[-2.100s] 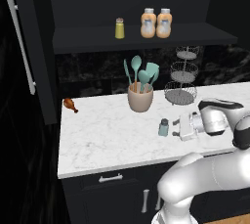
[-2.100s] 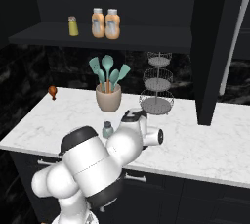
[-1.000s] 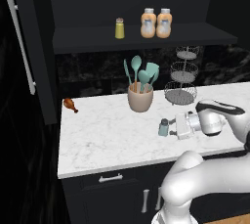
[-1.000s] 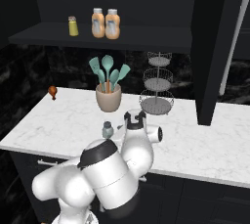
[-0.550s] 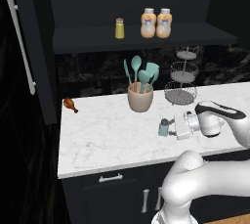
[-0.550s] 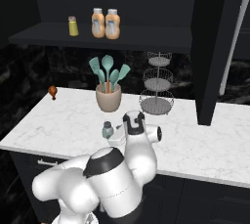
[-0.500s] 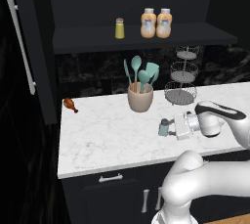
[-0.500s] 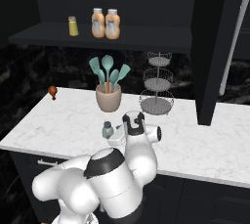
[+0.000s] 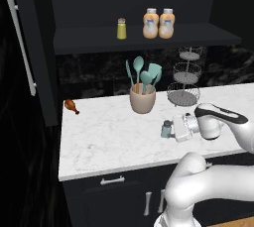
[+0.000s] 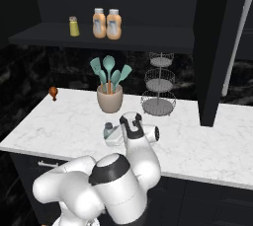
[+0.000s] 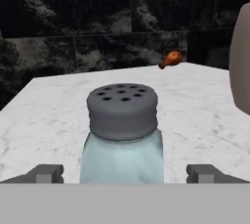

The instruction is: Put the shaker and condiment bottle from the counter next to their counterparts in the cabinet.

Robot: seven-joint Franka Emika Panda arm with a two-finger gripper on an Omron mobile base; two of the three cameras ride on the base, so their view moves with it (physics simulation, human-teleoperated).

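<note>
Right before me stands the shaker (image 11: 122, 137), upright on the counter (image 11: 49, 110), its pale glass body under a dark grey cap dotted with holes. My two fingertips (image 11: 46, 173) rise low on either side of it, my jaws spread wide with a gap between each tip and the glass. Farther back on the marble lies a drumstick (image 11: 171, 59), near the dark wall. A beige pot (image 11: 240, 56) shows at the right edge.

Two orange bottles (image 9: 158, 23), two shakers: yellow-green (image 9: 121, 28) and blue-grey (image 11: 123, 135); one utensil crock (image 9: 142, 99), one tiered rack (image 9: 184, 80), one drumstick (image 9: 71, 106).
</note>
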